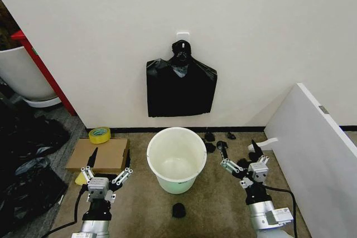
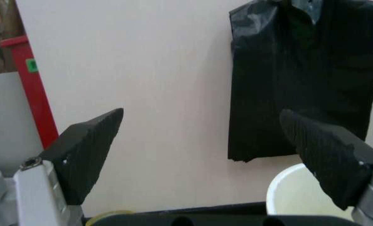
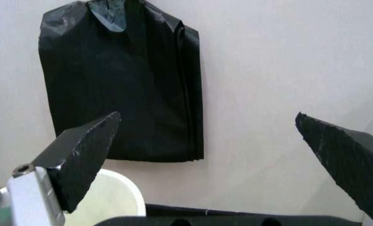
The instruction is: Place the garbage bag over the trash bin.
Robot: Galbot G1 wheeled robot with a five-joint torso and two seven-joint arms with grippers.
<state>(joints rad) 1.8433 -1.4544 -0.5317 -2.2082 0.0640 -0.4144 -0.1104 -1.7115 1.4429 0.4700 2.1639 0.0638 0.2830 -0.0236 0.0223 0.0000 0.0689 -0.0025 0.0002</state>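
Note:
The trash bin, a round cream-white bucket, stands open and bare on the brown floor in front of the wall; its rim also shows in the left wrist view and the right wrist view. The garbage bag hangs on the wall. My left gripper hovers high to the bin's left, open with nothing between its fingers. My right gripper hovers high to the bin's right, also open and empty, fingers spread wide. Both point toward the wall.
A flat black bag bundle with a knotted top hangs from a wall hook above the bin. Small black lumps lie on the floor. Cardboard and yellow tape sit left; a white panel leans right; black plastic is heaped far left.

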